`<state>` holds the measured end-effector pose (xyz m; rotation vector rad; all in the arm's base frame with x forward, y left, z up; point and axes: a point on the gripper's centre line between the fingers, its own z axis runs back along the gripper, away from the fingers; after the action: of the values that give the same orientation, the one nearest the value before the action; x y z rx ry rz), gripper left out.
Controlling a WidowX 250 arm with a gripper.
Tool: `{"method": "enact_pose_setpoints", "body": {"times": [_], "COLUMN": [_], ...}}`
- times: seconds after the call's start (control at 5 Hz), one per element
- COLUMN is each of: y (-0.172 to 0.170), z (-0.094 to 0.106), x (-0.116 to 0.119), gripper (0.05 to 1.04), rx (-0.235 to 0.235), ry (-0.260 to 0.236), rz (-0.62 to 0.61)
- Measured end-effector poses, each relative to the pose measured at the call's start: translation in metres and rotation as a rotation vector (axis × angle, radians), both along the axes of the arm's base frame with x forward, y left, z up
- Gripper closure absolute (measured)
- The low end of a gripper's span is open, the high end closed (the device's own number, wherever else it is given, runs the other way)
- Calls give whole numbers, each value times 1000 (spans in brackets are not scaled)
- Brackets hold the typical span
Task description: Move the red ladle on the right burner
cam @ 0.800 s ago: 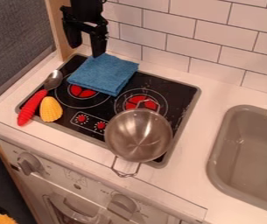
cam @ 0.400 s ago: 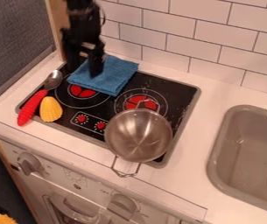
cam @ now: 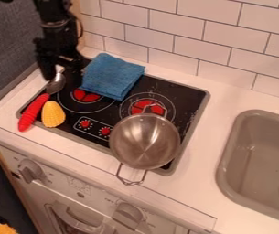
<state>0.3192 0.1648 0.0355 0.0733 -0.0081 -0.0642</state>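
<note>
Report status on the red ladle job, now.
Tool open, close to red ladle. Ladle ungripped, at left edge of stove. Metal pot partly over right burner, not in the way.

A white brick-shaped tile wall (cam: 211,39) is at the back. A rough gray wall (cam: 10,45) is on the left. The counter (cam: 196,201) is white, with a gray sink (cam: 260,167).
</note>
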Motion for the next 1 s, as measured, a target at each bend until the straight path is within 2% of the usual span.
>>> {"method": "enact_pose_setpoints", "body": {"times": [0.2,0.6,0.8,1.0], "y": [15,26,24,24], "z": [-2,-11,-16,-21], "x": [-9,-26,-34,-43], "gripper": [84,84,84,133], "rx": [3,-26,-29,-9], "ry": [-5,14,51,87], "rz": [70,107,105,112]}}
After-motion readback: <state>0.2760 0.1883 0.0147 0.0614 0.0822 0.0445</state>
